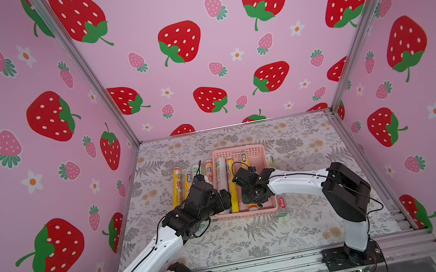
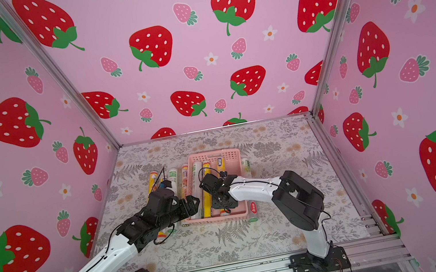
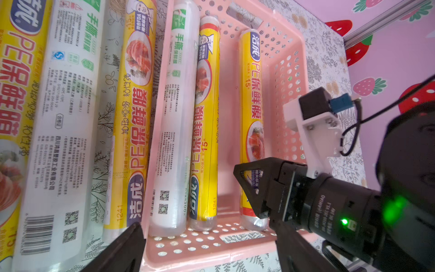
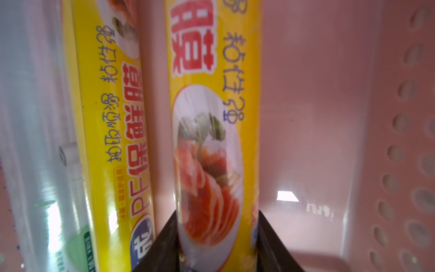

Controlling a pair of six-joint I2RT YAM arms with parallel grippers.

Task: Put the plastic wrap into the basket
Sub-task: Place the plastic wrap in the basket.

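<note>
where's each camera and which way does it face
Top views: high over the arm bases, facing down at the basket; left arm, right arm show.
Left wrist: on the left arm, facing along the rolls; own open jaws, right arm's jaws show.
Right wrist: low inside the basket; own jaws shut on yellow roll.
Shared: both wrist views show that yellow roll.

Even bright light; wide-angle edge distortion; right wrist view blurred, glare.

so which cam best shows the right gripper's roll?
Right wrist: the yellow roll fills the frame, clamped in the right gripper. Left wrist shows most of its length in the basket; top views only its ends.
</note>
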